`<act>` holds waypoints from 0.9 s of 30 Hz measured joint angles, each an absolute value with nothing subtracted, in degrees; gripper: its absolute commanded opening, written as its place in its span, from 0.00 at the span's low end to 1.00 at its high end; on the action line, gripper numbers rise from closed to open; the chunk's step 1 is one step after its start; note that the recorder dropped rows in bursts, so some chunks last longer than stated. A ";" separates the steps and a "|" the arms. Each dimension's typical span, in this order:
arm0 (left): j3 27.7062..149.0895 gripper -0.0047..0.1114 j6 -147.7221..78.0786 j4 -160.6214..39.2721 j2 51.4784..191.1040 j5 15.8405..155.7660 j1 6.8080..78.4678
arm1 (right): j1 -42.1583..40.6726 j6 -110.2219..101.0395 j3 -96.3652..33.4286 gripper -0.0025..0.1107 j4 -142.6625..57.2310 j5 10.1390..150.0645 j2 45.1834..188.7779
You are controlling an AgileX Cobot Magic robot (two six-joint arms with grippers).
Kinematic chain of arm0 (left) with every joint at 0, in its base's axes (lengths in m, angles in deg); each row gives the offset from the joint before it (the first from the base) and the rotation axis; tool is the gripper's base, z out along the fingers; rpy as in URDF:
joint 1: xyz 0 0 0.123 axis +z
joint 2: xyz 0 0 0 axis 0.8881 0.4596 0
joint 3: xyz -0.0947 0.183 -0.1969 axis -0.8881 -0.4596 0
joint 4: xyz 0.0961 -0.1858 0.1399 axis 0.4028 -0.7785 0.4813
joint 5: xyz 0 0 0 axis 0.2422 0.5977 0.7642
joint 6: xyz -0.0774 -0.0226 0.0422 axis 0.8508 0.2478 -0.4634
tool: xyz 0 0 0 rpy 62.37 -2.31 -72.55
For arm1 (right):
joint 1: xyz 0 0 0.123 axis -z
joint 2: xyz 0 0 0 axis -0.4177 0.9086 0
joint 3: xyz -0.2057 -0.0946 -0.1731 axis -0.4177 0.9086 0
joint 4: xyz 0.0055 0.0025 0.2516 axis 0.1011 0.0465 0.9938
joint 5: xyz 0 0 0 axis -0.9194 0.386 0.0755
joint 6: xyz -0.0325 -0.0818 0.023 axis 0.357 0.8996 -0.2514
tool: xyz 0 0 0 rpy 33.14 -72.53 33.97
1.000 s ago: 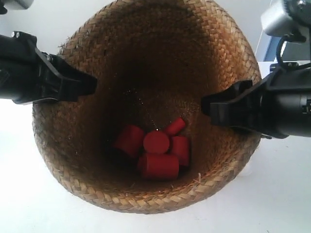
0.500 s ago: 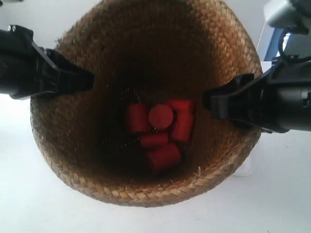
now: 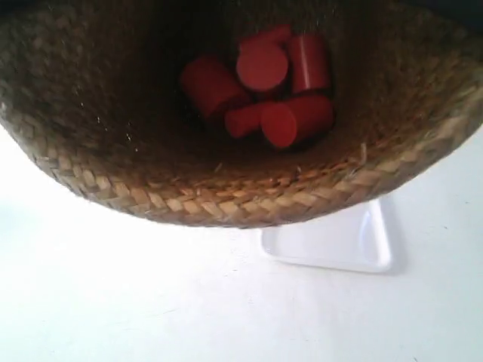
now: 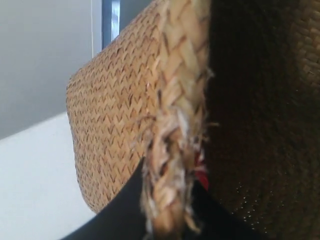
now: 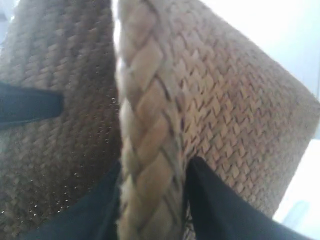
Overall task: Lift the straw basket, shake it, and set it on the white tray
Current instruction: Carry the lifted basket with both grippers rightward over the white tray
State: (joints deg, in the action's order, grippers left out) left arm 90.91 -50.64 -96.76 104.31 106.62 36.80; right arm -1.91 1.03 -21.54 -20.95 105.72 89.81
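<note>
The straw basket [image 3: 226, 192] hangs high and close to the exterior camera, filling the upper half of that view, with several red cylinders [image 3: 260, 87] lying inside it. Both arms are out of the exterior view. My left gripper [image 4: 167, 195] is shut on the basket's braided rim [image 4: 175, 150], one black finger outside the wall and one inside. On the opposite side my right gripper [image 5: 152, 185] pinches the rim [image 5: 145, 150] the same way. The white tray [image 3: 332, 241] lies on the table below, partly hidden by the basket.
A white table surface [image 3: 113, 302] spreads under the basket. In the right wrist view, the other gripper's black finger [image 5: 27, 105] shows against the basket's inner wall. A blue strip [image 4: 110, 20] stands behind the basket in the left wrist view.
The basket has risen sharply toward the exterior camera, carrying both grippers out of that view. The red cylinders shifted inside it. The white tray now shows beneath.
</note>
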 measured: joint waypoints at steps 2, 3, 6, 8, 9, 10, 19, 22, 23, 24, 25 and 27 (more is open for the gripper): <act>88.32 0.04 -49.41 -96.91 104.83 104.12 36.64 | -1.91 -4.03 -18.75 0.02 -25.02 103.83 90.09; 86.43 0.04 -48.78 -96.64 105.98 103.98 36.64 | -1.91 -6.72 -16.89 0.02 -26.46 103.86 91.50; 83.01 0.04 -47.30 -95.06 110.94 104.90 36.64 | -1.91 -9.86 -13.57 0.02 -28.74 106.28 96.35; 82.15 0.04 -46.44 -94.06 112.11 106.66 36.64 | -1.91 -10.79 -12.79 0.02 -29.16 107.59 97.48; 81.99 0.04 -46.44 -93.95 112.14 106.99 36.64 | -1.91 -11.14 -12.62 0.02 -29.19 107.96 97.61; 81.99 0.04 -46.32 -93.95 112.14 106.93 36.64 | -1.91 -11.12 -12.62 0.02 -29.19 107.69 97.61; 82.10 0.04 -46.32 -94.07 111.77 105.50 36.64 | -1.91 -11.27 -12.62 0.02 -29.31 106.23 97.33; 82.51 0.04 -46.32 -94.48 111.65 105.22 36.64 | -1.91 -11.27 -13.13 0.02 -28.72 106.48 97.33; 83.36 0.04 -46.32 -95.59 111.41 106.32 36.64 | -1.91 -10.76 -14.32 0.02 -27.83 107.84 97.18; 84.48 0.04 -46.92 -96.37 110.79 107.58 36.64 | -1.91 -9.37 -16.31 0.02 -26.64 109.63 96.50; 86.30 0.04 -48.10 -97.47 109.98 109.09 36.64 | -2.04 -7.55 -18.17 0.02 -25.63 110.72 95.65; 89.41 0.04 -51.21 -99.18 107.08 110.33 36.64 | -2.58 -2.34 -21.89 0.02 -23.98 110.45 92.38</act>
State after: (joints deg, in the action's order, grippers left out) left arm 89.41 -51.21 -99.18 107.08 110.33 36.64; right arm -2.58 -2.34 -21.89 -23.98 110.45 92.38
